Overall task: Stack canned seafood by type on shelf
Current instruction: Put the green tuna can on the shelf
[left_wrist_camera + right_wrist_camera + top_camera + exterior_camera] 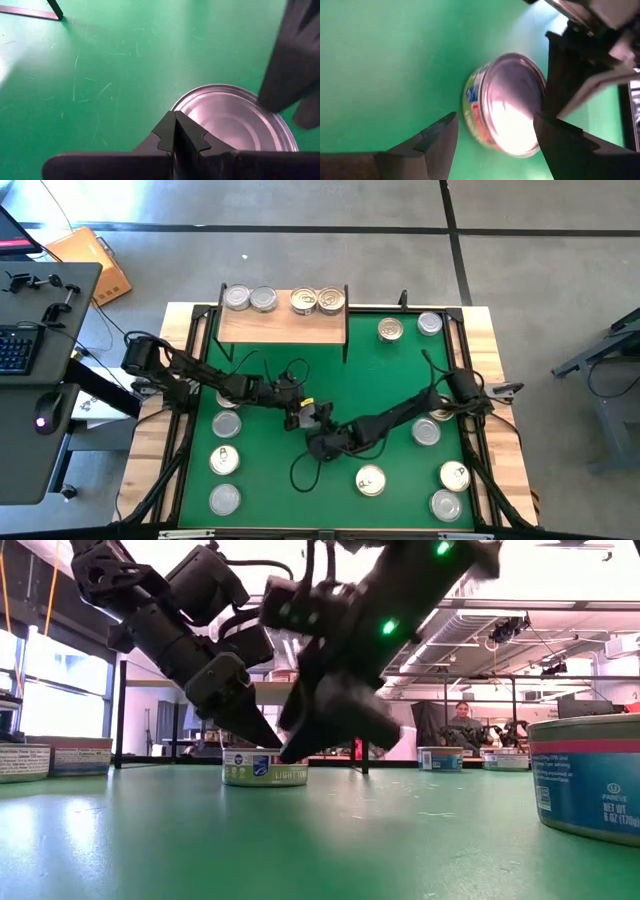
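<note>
High view: both end effectors crowd centre tin (299,408), mat (380,375) edges lined with tins.

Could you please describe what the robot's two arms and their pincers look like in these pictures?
Both arms are dark, jointed and chunky, with black cables looping off them. The left pincer has two black fingers with notched, tapering tips. The right pincer has broad, flat black fingers. In the low view, small green lights glow on the right arm.

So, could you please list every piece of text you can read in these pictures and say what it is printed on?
"LIGHT": on the label of the can under the two tools, low view; smaller print there is blurred.
"NET WT 6 OZ (170g)": on the blue-labelled can at the right edge.
Labels on the other cans are too small or blurred to read.
</note>
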`<move>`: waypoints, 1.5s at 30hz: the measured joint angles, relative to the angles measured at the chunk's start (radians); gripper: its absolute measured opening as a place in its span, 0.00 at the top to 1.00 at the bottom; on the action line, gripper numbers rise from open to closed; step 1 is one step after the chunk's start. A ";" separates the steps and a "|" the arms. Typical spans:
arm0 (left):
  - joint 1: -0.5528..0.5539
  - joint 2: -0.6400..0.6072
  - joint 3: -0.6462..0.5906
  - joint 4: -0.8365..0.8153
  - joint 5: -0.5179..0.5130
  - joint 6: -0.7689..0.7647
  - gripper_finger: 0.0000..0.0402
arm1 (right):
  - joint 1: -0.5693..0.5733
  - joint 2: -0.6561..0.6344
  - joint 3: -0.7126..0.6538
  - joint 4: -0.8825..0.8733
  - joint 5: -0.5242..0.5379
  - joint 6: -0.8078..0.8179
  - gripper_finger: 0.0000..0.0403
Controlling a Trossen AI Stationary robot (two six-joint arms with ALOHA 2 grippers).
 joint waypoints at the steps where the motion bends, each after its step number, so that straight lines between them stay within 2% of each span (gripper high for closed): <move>1: 0.000 0.000 0.000 0.000 0.000 0.000 1.00 | 0.006 -0.013 0.000 -0.022 -0.001 0.022 0.37; 3: 0.002 0.000 0.000 0.003 0.024 -0.010 1.00 | 0.018 -0.034 0.000 -0.065 0.000 0.053 0.37; 7: 0.003 -0.052 -0.009 0.006 0.137 -0.045 1.00 | 0.041 -0.065 0.000 -0.094 0.004 0.094 0.37; 14: -0.007 -0.185 -0.010 -0.040 0.139 -0.005 1.00 | 0.055 -0.073 0.000 -0.096 0.042 0.122 0.37; 21: -0.005 -0.117 -0.009 -0.066 0.127 0.016 1.00 | 0.054 -0.073 0.000 -0.092 0.026 0.135 0.37; 28: 0.007 -0.013 -0.004 -0.025 0.119 0.010 1.00 | 0.042 -0.068 0.000 -0.020 -0.075 0.131 0.37; 31: 0.012 0.009 -0.006 -0.011 0.125 0.018 1.00 | 0.027 -0.049 0.000 -0.013 -0.047 0.116 0.37; 35: 0.011 0.012 -0.006 -0.009 0.121 0.024 1.00 | 0.015 -0.037 0.000 -0.014 0.050 0.108 0.37; 38: 0.007 0.002 -0.006 -0.010 0.117 0.024 1.00 | 0.017 -0.057 -0.001 -0.091 0.086 0.110 0.37; 41: -0.005 -0.015 -0.008 -0.025 0.108 0.019 1.00 | 0.014 -0.111 -0.001 -0.253 0.119 0.192 0.37; 43: -0.018 -0.027 -0.009 -0.033 0.085 0.016 1.00 | -0.010 -0.139 -0.001 -0.368 0.131 0.251 0.37; 45: -0.035 -0.041 -0.009 -0.029 0.043 0.010 1.00 | -0.051 -0.162 -0.036 -0.387 0.129 0.278 0.38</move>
